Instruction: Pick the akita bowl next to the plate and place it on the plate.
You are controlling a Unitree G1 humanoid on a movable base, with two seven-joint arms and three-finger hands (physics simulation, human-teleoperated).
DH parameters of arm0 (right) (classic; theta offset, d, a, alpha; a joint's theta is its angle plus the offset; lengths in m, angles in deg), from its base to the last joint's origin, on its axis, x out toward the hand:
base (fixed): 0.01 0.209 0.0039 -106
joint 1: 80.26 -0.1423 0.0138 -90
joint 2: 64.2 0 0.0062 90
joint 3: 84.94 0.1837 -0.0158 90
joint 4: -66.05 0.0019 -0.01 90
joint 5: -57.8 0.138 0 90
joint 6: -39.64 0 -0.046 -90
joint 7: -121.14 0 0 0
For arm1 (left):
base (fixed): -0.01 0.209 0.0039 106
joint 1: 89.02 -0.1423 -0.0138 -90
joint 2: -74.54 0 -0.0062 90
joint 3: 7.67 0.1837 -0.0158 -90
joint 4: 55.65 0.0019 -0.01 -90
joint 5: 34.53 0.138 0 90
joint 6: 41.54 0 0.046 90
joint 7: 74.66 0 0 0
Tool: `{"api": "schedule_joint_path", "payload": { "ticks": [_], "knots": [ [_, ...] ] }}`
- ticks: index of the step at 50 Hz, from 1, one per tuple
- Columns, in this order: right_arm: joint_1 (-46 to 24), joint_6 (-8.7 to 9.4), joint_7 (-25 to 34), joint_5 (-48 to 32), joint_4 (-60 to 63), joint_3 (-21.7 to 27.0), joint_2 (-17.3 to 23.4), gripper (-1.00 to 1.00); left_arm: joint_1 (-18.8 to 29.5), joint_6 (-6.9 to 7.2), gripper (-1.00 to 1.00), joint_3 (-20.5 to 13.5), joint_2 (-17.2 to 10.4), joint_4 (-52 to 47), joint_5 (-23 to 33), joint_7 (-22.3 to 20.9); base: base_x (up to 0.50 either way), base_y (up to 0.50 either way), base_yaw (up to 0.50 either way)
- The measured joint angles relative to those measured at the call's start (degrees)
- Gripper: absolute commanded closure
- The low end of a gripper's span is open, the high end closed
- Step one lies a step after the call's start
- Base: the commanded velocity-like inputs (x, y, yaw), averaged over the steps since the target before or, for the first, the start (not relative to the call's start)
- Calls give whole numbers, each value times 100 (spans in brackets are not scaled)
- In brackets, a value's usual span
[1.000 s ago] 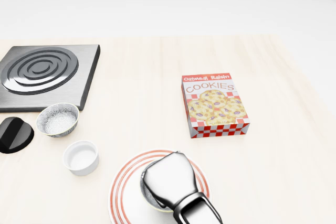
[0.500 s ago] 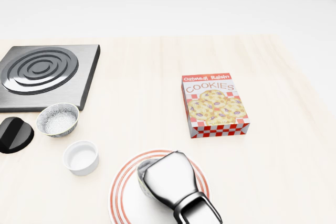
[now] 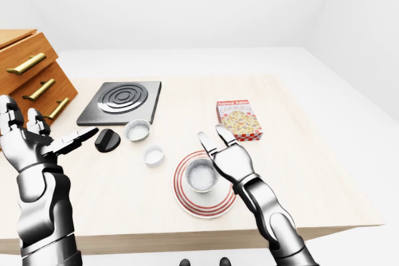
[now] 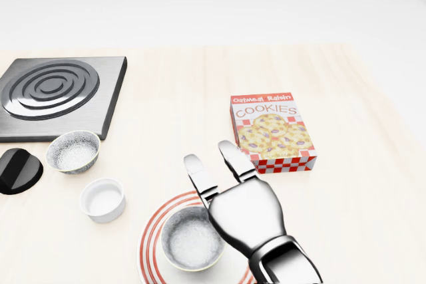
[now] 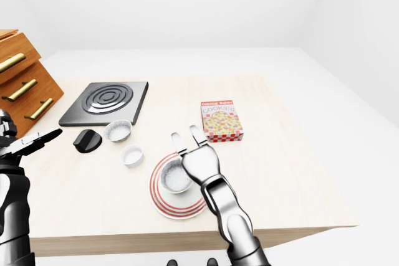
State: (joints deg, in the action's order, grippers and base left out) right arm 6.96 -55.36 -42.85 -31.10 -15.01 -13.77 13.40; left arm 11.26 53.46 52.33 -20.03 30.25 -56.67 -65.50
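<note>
Bowl released: the grey speckled akita bowl (image 4: 192,239) now sits upright on the red-ringed white plate (image 4: 148,244). Half a second ago your chrome right hand (image 4: 245,209) covered it; now the fingers are spread, just right of its rim. Placement looks done, so you can retract. Your chrome left hand (image 3: 28,144) is splayed, idle, well off to the left.

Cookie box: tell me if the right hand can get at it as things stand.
Probably yes: the open right hand hovers just short of the cookie box, only bare table between them.
</note>
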Motion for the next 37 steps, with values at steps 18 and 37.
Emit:
{"api": "schedule_joint_path", "payload": {
  "ticks": [18,37],
  "knots": [
    [196,0,2399,2482,2937,1479,405,-100,-7,0,-100,48,42,26,-15,30,0,0,0],
    [210,0,2399,3097,3469,1829,377,-100,-33,0,-100,58,70,13,-26,26,0,0,0]
  ]
}}
